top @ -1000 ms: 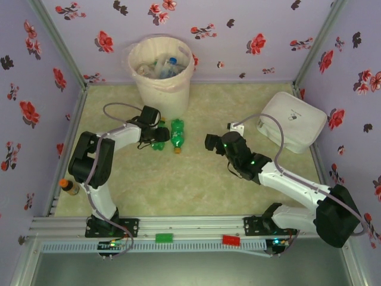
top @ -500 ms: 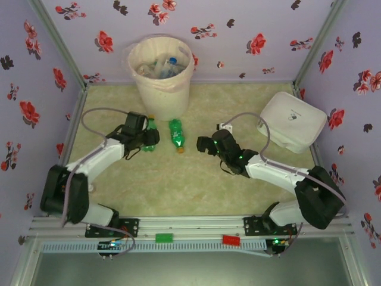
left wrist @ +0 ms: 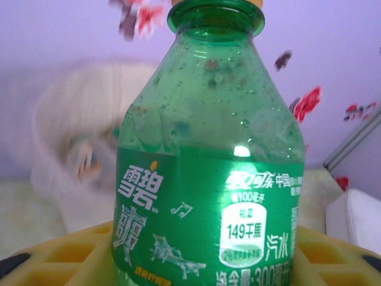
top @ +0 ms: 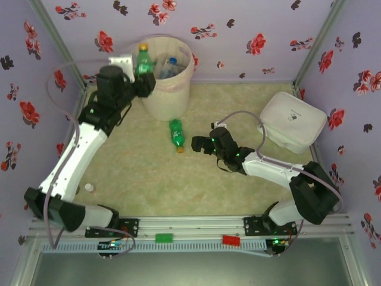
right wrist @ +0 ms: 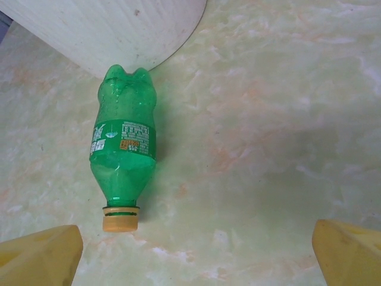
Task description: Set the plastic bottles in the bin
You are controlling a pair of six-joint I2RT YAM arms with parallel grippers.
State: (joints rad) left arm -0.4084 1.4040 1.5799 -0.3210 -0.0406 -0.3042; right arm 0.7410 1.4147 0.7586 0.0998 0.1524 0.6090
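Left end effector (top: 144, 78) tight around green bottle (top: 142, 60) at bin (top: 164, 99) rim (right end effector (top: 197, 143) wide open)

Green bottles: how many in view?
2. One green bottle stands upright in the left claw by the bin rim; a second green bottle lies on the table before the bin. Others may be hidden inside the bin.

We've got the bin (top: 162, 89) at upper centre-left of the top view, with bottles (top: 169, 62) inside. The left end effector (top: 144, 80) holds an upright bottle (top: 142, 59) at its left rim. A lying bottle (top: 176, 134) is on the table (top: 137, 173) below the bin, the right end effector (top: 199, 145) just right of it. A box (top: 292, 122) sits far right.
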